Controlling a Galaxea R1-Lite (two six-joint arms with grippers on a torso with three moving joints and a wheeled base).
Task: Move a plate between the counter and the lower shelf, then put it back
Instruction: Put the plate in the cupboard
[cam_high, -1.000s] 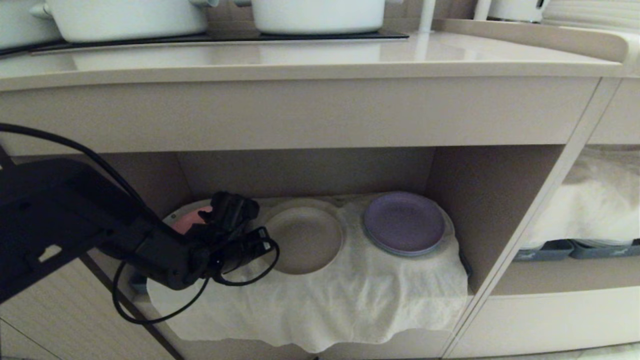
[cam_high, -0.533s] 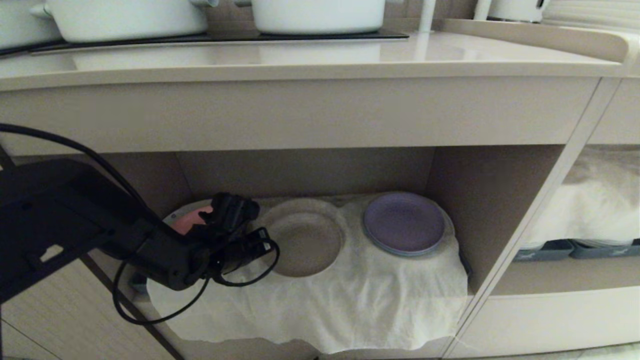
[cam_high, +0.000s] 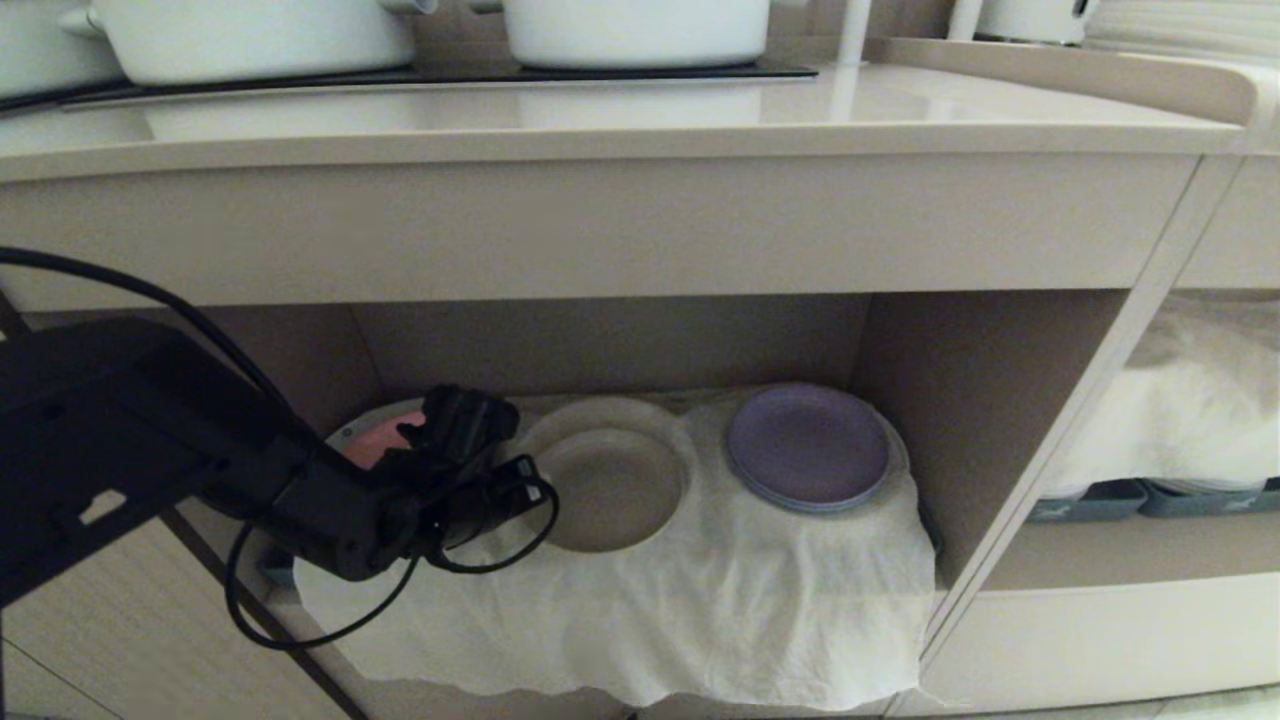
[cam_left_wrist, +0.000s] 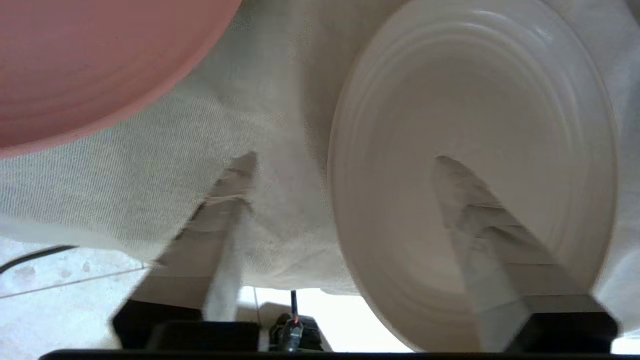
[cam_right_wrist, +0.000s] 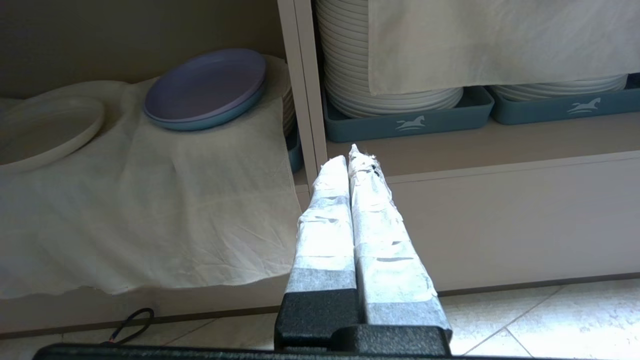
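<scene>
Pink plate (cam_high: 375, 443) – purple plates (cam_high: 808, 446) flanking

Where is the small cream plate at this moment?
In the head view the plate lies on the white cloth in the lower shelf, between the pink plate and the purple plates.

matt plate (cam_high: 610, 487) on wrinkled woven cloth (cam_high: 700, 600) (counter (cam_high: 640, 115) smooth, glossy).
</scene>
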